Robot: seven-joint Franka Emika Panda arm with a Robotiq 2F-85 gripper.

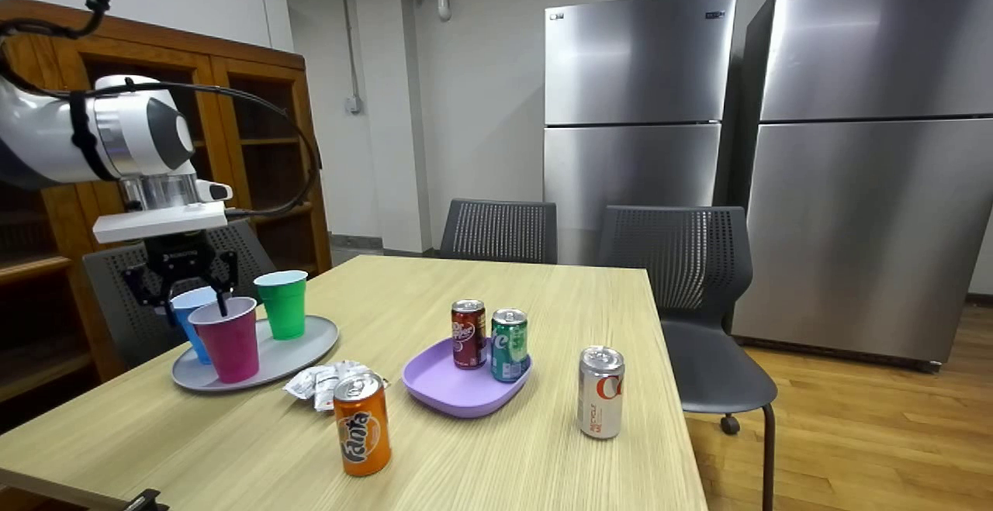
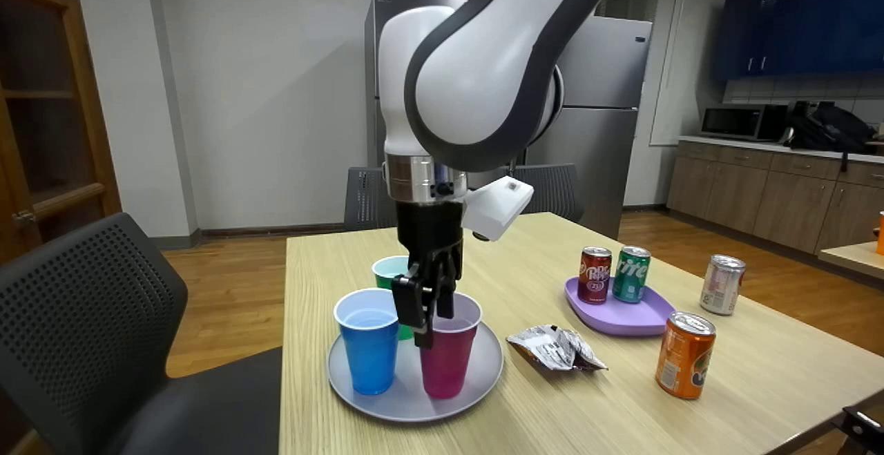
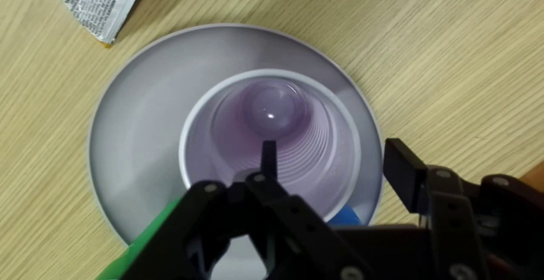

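Observation:
My gripper (image 3: 330,159) stands open over the magenta cup (image 1: 230,348). One finger (image 3: 268,156) reaches down inside the cup's mouth, while the opposite finger (image 3: 403,173) hangs outside the rim, so the near wall passes between them without being pinched. The cup stands upright on a round grey plate (image 2: 483,369), in both exterior views. Sharing that plate are a blue cup (image 2: 371,358), close beside the gripper, and a green cup (image 1: 284,309). From the wrist, the blue and green cups are mostly hidden behind the gripper and the magenta cup.
A foil packet (image 2: 552,348) lies beside the plate. A purple dish (image 1: 458,402) carries a Dr Pepper can (image 1: 468,334) and a Sprite can (image 1: 510,346). An orange Fanta can (image 1: 362,426) and a silver Coke can (image 1: 600,393) stand on the table. Chairs surround it.

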